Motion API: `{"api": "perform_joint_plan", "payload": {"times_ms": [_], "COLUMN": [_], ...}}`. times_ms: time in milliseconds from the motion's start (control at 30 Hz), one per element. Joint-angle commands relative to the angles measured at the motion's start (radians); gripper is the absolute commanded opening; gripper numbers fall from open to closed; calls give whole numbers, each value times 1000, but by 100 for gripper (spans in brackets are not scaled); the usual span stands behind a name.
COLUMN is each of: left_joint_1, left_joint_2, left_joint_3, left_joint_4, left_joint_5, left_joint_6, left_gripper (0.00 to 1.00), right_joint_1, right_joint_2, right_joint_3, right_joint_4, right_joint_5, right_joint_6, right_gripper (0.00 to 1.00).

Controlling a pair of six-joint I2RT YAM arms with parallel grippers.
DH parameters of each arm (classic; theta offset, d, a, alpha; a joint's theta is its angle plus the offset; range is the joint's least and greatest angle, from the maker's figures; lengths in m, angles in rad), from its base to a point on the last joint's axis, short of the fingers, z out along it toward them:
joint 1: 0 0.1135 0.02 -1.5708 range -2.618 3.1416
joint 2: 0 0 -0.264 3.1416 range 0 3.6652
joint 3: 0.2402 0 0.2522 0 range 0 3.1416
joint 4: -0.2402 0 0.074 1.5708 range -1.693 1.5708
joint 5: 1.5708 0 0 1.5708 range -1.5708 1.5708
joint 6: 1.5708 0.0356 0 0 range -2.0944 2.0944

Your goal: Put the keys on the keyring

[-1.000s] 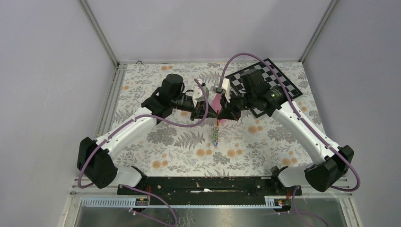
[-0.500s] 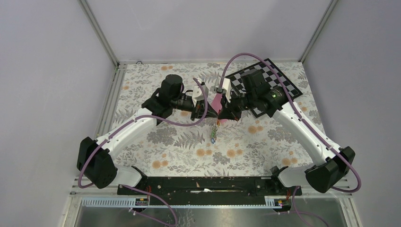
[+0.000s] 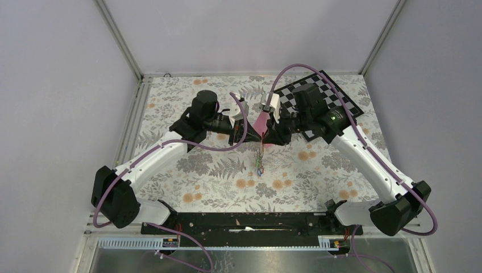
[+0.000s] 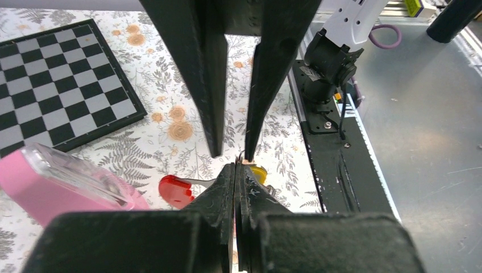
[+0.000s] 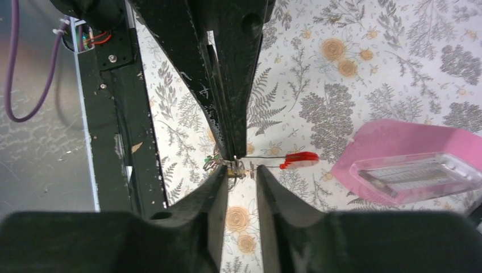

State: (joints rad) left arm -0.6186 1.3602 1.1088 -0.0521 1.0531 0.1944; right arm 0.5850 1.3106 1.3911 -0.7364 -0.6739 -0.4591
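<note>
Right wrist view: our left gripper (image 5: 234,153) clenches the keyring (image 5: 300,160) above the table (image 5: 341,85), keys (image 5: 217,165) dangling beside it; our right gripper (image 5: 241,170) stands parted. We should hold the keyring steady and pinch one key squarely.

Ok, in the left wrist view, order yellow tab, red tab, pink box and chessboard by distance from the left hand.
1. Yellow tab, right at the left hand's fingertips.
2. Red tab, just left.
3. Pink box, farther left.
4. Chessboard, upper left, beyond the box.

Right claw (image 5: 241,170) now slightly ajar; left claw (image 4: 235,168) now tight together.
</note>
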Motion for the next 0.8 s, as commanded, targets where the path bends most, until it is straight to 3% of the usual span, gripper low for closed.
{"api": "perform_joint_plan", "payload": {"times_ms": [0, 200, 500, 600, 767], "left_joint_1": [15, 19, 19, 20, 25], "left_joint_2": [-48, -50, -50, -51, -56], "left_joint_3": [-20, -53, -60, -61, -68], "left_joint_4": [110, 223, 245, 259, 285], "left_joint_5": [75, 104, 97, 98, 105], "left_joint_6": [-81, -181, -192, -212, -242], "left_gripper": [0, 0, 0, 0, 0], "right_joint_1": [-22, -48, -59, -59, -63], "right_joint_2": [-61, -88, -73, -69, -71], "right_joint_3": [-27, -75, -110, -118, -135], "right_joint_4": [67, 99, 125, 130, 139], "right_joint_5": [-18, -66, -148, -168, -180], "right_joint_6": [17, 44, 73, 76, 77], "right_gripper": [37, 41, 43, 32, 5]}}
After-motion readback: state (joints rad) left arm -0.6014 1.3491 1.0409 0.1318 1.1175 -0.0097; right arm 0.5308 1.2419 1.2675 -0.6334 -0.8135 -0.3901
